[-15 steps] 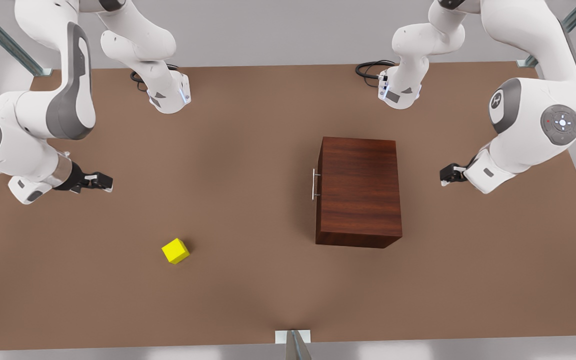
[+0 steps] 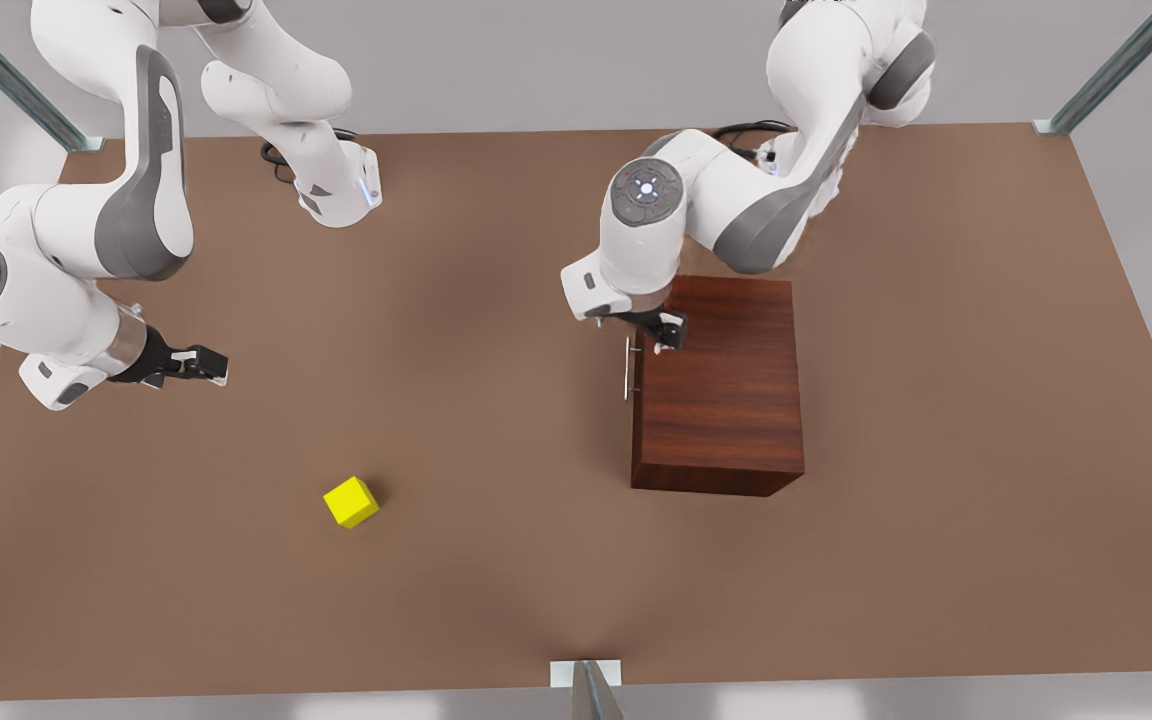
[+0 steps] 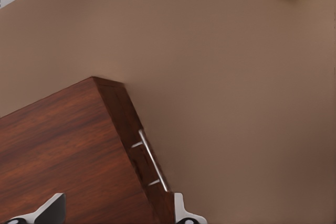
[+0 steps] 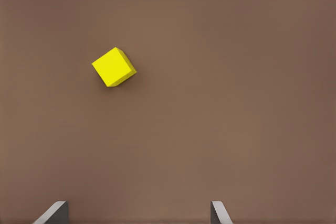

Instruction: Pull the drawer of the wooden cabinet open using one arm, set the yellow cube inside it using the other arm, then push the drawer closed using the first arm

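Left hand [image 2: 669,333], black, two-fingered, fingers spread, is held over the front top edge of the boxy dark reddish-brown wooden cabinet [image 2: 721,385], just beside the thin silver bar handle [image 2: 627,368]. Drawer [image 3: 137,148] is seen shut. Step in hand is judged as the approach to the handle; next, the hand must be lowered astride the bar and pressed together. Right hand [image 2: 198,363], fingers spread, waits near the desk's [image 2: 496,300] left edge in the front view. Small bright yellow cube [image 2: 351,501] lies on the desk, well apart from the cabinet.
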